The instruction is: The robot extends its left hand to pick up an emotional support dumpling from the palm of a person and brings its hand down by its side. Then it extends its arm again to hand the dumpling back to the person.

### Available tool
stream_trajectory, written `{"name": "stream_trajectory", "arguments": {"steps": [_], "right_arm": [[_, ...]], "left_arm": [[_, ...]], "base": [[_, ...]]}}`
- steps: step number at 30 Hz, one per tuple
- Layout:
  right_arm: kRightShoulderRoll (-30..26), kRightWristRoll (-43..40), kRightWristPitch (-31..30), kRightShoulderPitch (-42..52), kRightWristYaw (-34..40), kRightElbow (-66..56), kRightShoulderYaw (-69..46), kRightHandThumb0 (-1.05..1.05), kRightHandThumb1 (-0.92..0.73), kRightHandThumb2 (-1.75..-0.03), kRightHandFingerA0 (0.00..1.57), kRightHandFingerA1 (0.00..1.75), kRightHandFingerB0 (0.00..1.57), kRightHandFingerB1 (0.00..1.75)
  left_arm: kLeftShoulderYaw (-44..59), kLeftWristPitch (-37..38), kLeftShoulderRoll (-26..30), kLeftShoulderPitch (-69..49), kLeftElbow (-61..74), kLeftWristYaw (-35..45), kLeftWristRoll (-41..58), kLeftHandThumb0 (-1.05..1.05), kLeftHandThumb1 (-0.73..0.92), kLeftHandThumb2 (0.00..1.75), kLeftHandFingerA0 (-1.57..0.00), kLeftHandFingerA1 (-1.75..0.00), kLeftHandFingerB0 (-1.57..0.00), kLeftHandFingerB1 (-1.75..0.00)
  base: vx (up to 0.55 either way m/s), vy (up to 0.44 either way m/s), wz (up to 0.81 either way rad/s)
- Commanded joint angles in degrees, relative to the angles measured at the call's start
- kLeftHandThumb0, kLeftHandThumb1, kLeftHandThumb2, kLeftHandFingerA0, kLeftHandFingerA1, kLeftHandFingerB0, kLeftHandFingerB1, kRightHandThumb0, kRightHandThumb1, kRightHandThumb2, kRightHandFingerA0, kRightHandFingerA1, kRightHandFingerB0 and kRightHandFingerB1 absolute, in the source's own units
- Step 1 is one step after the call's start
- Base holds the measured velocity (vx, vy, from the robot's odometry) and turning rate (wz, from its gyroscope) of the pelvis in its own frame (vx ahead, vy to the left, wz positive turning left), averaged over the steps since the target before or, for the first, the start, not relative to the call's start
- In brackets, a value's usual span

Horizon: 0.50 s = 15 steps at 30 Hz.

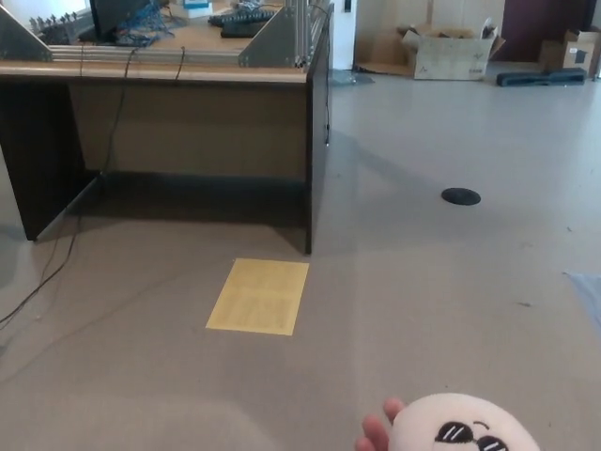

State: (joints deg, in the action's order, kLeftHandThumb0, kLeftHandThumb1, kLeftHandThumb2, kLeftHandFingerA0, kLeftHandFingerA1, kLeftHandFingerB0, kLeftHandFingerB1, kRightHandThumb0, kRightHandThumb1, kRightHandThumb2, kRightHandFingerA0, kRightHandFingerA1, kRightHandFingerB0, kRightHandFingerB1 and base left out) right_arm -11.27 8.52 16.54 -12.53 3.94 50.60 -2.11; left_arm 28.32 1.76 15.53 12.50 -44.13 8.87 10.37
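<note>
Dumpling at bottom right of frame, white plush with sunglasses face, resting on a person's fingertips showing at its left edge. No robot hand in frame, so its state can't be told. Yellow sheet on floor mid-frame; bench upper left.

One desk stands at the upper left. In front of the desk lies one yellow sheet on the floor. To the right of the desk sits one black disc. Beyond the desk, along the far wall, there are two cardboard boxes and one dark bar. Nearest the camera, far from the desk, is one dumpling, with three fingertips of a person showing beside it.
</note>
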Motion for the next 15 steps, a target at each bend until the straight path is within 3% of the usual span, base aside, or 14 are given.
{"name": "stream_trajectory", "arguments": {"steps": [1,2,3,6,7,9,12,13,15], "right_arm": [[-0.9,0.4,10.3,0.7,4.3,2.1,-0.9,-0.3,-0.59,-0.57,0.8,0.48,0.48,0.36],[-0.9,0.4,10.5,0.7,4.3,2.3,-0.9,-0.3,-0.59,-0.57,0.8,0.48,0.48,0.36],[-0.9,0.4,10.6,0.0,4.3,2.8,-0.8,-0.3,-0.59,-0.58,0.8,0.48,0.47,0.36],[-0.9,0.5,11.1,-1.1,4.4,4.0,-0.8,-0.3,-0.59,-0.58,0.8,0.48,0.47,0.36],[-1.0,-0.3,10.8,-1.8,3.6,4.0,-1.2,-0.32,-0.6,-0.58,0.81,0.47,0.47,0.35],[-1.2,-1.2,10.4,-2.6,2.7,4.0,-1.8,-0.32,-0.6,-0.58,0.81,0.47,0.47,0.35],[-1.2,-1.4,10.5,-2.8,2.5,4.2,-1.9,-0.32,-0.6,-0.58,0.81,0.47,0.47,0.35],[-1.2,-0.5,10.6,-2.9,3.4,4.2,-1.4,-0.33,-0.61,-0.58,0.83,0.48,0.48,0.36],[-1.1,0.6,10.8,-3.2,4.6,4.3,-0.7,-0.32,-0.61,-0.58,0.82,0.48,0.48,0.36]], "left_arm": [[5.3,-2.0,0.1,-1.5,1.9,6.2,10.0,-0.02,0.58,0.57,-0.66,-0.48,-0.41,-0.35],[5.6,-2.1,0.1,-1.6,2.0,6.6,10.2,-0.02,0.58,0.57,-0.66,-0.48,-0.41,-0.35],[4.8,-1.2,0.7,-1.6,5.1,8.4,10.2,-0.03,0.54,0.55,-0.45,-0.43,-0.39,-0.33],[3.6,-0.1,1.6,-1.7,10.3,11.0,10.1,-0.03,0.54,0.55,-0.45,-0.43,-0.39,-0.33],[3.3,-7.5,3.5,1.0,18.2,14.3,16.3,-0.04,0.41,0.86,-0.28,-0.54,-0.17,-0.48],[3.1,-16.6,5.9,4.5,27.9,18.3,23.9,-0.04,0.41,0.86,-0.28,-0.54,-0.17,-0.48],[3.2,-19.6,6.3,4.8,31.0,18.9,25.7,-0.04,0.41,0.86,-0.28,-0.54,-0.17,-0.48],[0.9,-20.1,9.4,8.2,36.9,19.7,25.5,-0.18,0.49,0.54,-0.46,-0.38,-0.38,-0.33],[-4.3,-20.2,15.9,15.6,47.9,22.0,23.7,-0.18,0.48,0.54,-0.47,-0.38,-0.38,-0.33]], "base": [[0.0,0.0,0.0],[0.0,0.0,0.0],[0.0,0.0,0.0],[0.0,0.0,0.0],[0.0,0.0,0.0],[-0.02,-0.002,0.03],[0.0,0.0,0.0],[0.0,0.0,0.0],[0.04,0.0,0.01]]}}
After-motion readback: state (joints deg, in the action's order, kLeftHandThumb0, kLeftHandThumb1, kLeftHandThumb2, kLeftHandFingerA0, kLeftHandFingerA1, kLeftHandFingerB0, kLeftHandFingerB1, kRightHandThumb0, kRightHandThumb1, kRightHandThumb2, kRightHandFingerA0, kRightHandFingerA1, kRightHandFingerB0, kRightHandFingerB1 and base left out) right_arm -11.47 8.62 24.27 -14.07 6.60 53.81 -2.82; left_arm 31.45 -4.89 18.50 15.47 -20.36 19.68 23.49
